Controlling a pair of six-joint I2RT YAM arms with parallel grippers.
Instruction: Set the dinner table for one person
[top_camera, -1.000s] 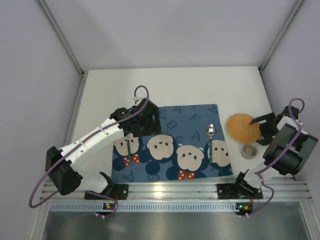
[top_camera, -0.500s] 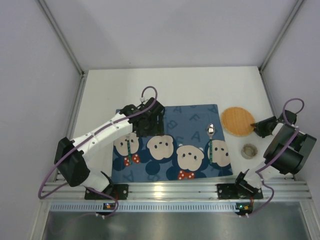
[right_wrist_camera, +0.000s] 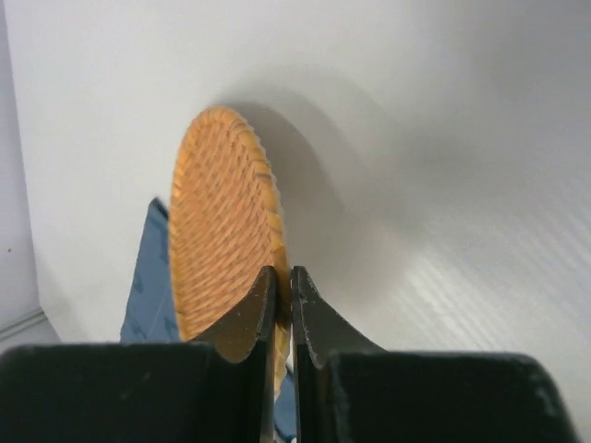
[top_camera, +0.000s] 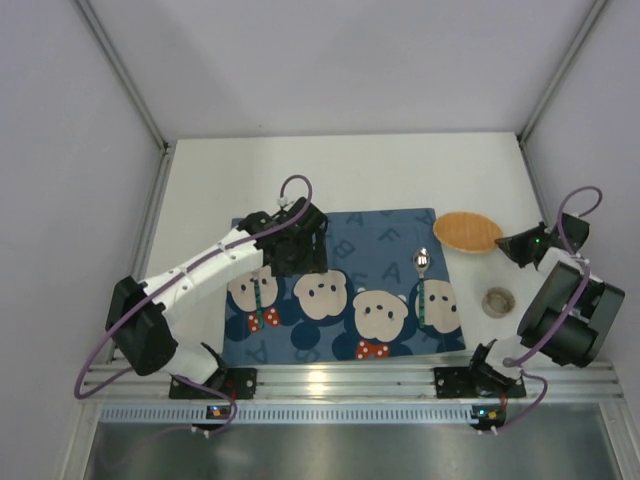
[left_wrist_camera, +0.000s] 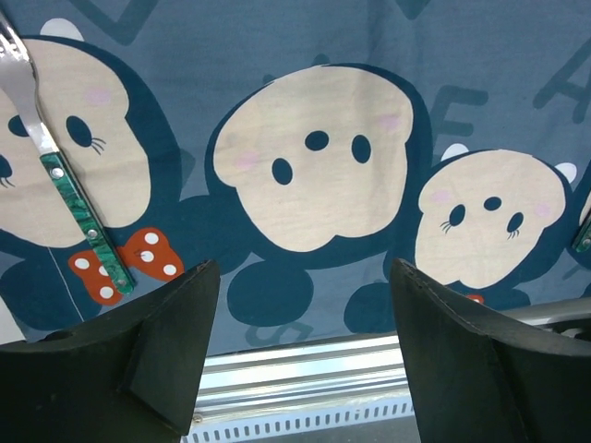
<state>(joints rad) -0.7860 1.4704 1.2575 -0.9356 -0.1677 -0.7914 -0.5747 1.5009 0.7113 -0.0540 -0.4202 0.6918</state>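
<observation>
- While the right claw (top_camera: 512, 246) sits pinched tight on the rim of an orange wicker coaster (top_camera: 468, 231), the coaster stands tilted up on edge, reaching out ahead of the claw.
- Seen from that wrist, the two fingers of the right claw (right_wrist_camera: 283, 277) are almost closed, with only the thin edge of the wicker coaster (right_wrist_camera: 226, 231) between them.
- Under that claw and past the coaster lies the white table (right_wrist_camera: 443, 138), and the coaster's shadow falls on it.
- Whether the coaster's far edge touches the table, I cannot tell.
- A little nearer than the right claw, a small round cup (top_camera: 497, 300) stands on the table.
- Across the table, the left claw (left_wrist_camera: 303, 272) hangs wide apart over a blue placemat (left_wrist_camera: 305, 55) and holds nothing.
- A green-handled fork (left_wrist_camera: 69, 198) lies on the placemat to the left claw's left.
- Between the two claws, a spoon (top_camera: 422, 262) lies on the placemat.
- Nearer than the left claw's fingers runs the ribbed metal rail (left_wrist_camera: 295, 365) at the table's edge.
</observation>
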